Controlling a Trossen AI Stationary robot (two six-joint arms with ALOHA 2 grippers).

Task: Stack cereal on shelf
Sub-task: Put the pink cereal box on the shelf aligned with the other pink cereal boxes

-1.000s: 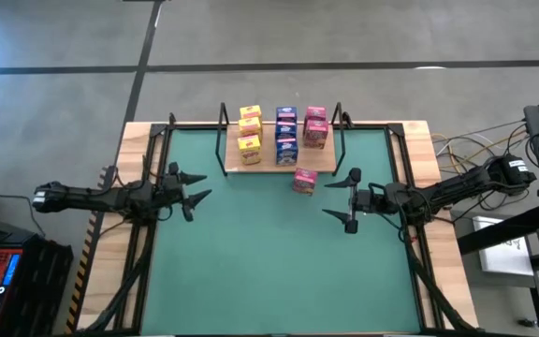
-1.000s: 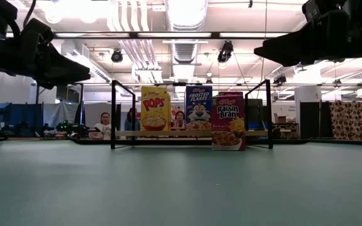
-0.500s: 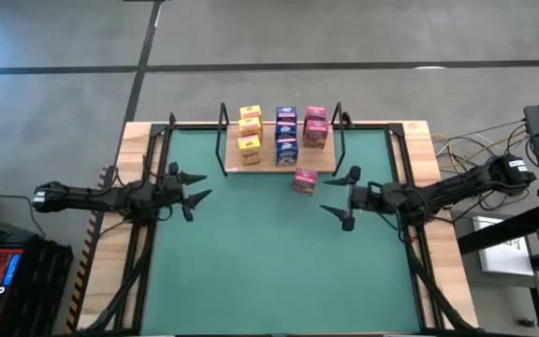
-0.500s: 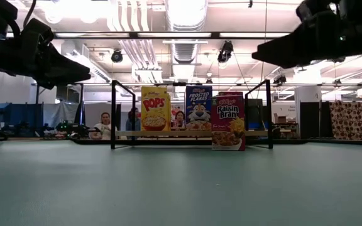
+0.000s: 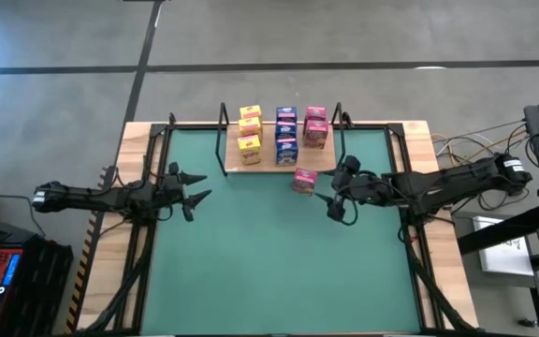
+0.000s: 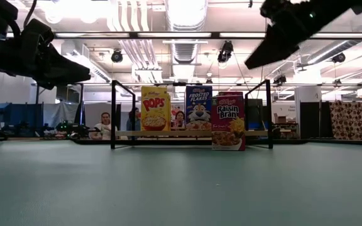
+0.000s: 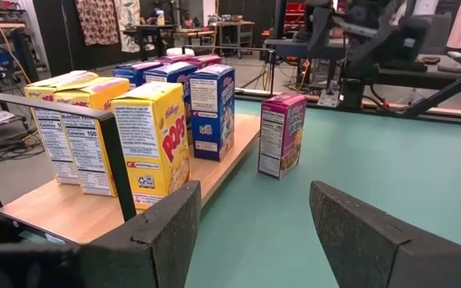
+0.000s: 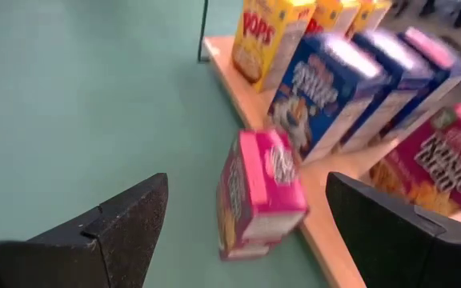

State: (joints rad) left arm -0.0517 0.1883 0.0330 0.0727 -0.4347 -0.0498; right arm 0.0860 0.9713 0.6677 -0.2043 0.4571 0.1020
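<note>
Boxes (image 5: 282, 134) crowd shelf (image 5: 279, 161) behind pink box (image 5: 305, 180).

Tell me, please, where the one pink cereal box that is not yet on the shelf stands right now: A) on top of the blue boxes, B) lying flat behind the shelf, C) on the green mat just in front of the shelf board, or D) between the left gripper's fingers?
C: the pink cereal box stands upright on the green mat just off the shelf board's front edge, with the open right gripper beside it, not holding it.
</note>
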